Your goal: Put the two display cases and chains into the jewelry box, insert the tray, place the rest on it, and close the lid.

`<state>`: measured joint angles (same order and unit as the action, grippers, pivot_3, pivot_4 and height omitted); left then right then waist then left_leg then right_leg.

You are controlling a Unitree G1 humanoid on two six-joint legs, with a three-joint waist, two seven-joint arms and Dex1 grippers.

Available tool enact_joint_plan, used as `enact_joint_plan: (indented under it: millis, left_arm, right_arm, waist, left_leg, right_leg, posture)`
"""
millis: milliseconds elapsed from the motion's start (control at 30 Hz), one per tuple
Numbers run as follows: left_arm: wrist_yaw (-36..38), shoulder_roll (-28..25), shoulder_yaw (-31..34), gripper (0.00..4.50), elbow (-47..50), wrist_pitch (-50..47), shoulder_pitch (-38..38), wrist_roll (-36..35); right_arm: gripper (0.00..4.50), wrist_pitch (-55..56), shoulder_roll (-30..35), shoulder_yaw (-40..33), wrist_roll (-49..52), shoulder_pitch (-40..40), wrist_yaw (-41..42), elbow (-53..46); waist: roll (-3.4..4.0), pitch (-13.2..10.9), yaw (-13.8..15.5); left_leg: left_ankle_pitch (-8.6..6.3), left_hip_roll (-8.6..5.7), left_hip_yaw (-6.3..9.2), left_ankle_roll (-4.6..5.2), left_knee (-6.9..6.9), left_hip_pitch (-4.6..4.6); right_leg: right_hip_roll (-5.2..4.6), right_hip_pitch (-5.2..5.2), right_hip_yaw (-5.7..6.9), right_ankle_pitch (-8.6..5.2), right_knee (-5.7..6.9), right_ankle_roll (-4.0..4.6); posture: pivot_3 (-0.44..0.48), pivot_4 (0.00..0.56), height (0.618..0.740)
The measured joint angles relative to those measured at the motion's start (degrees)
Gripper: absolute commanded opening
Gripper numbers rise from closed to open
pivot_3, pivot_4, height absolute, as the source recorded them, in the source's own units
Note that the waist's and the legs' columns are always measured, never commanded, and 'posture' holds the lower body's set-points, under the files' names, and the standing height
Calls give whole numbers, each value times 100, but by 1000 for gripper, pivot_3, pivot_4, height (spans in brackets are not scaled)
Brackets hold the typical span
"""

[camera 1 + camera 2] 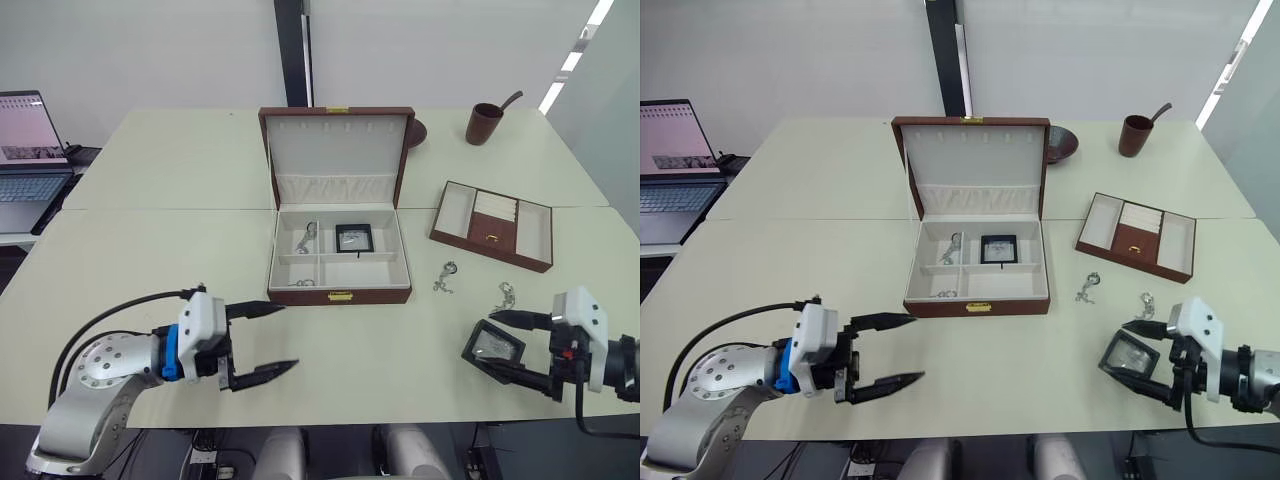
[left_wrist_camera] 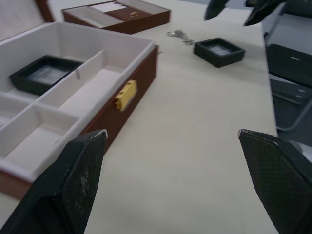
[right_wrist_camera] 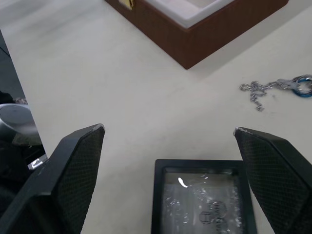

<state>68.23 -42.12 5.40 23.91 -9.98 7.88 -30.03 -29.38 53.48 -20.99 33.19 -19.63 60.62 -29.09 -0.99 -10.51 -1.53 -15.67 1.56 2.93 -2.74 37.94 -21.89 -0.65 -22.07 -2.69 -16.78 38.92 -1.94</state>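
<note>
Left gripper (image 1: 272, 340), two black fingers on a white-and-blue wrist, hangs above the pale table (image 1: 150, 250) near its front edge, left of centre; fingers spread wide, holding nothing, tips pointing right toward the box's front-left corner.

Large reddish-brown jewelry box (image 1: 340, 262) with cream lining sits mid-table, lid (image 1: 337, 155) upright on its back hinge, gold clasp facing the front edge. Back row: one thin silver chain (image 1: 307, 237) in the left compartment, one small square black display case with clear window (image 1: 354, 236) flat in the right one. Front-left compartment holds a small silvery item (too small to make out); front-right looks bare.

Right of the box, two more silver chains lie on the bare table: chain (image 1: 445, 276) just off the box's front-right corner, another chain (image 1: 504, 296) further right. Shallow reddish-brown tray (image 1: 492, 225) with cream compartments and gold-knobbed centre panel sits toward the right edge, behind both chains and apart from the box.

Second black display case (image 1: 494, 346) lies near the front-right corner of the table. Right gripper (image 3: 170, 141) is above it, fingers wide apart, not clamped.
</note>
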Motion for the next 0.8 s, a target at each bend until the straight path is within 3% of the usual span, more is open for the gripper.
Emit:
enact_joint_plan:
  millis: [233, 633, 800]
  left_arm:
    - [861, 94, -327, 4480, -262, 1556, 541, 361]
    - [993, 319, -510, 4480, -708, 2195, 773, 370]
    - [966, 342, -509, 4500, -863, 2201, 706, 368]
  right_arm:
    - [4500, -32, -17, 56, -391, -643, -225, -236]
    - [4500, 399, -225, 288, -1039, -887, -338, -158]
    - [2846, 593, -293, 337, -1206, -815, -371, 23]
  waist:
    - [-2, 0, -6]
    - [-2, 0, -6]
    - [-2, 0, -9]
  left_leg:
    - [0, 4, -2, 0, 2, 2]
    - [0, 4, -2, 0, 2, 3]
    - [0, 4, -2, 1, 2, 2]
  right_leg:
    - [5, 0, -1, -6, 0, 1]
    - [5, 1, -1, -11, -1, -5]
    - [6, 1, -1, -9, -1, -2]
  posture:
    - [0, 150, 740]
    - [0, 150, 740]
    - [0, 150, 740]
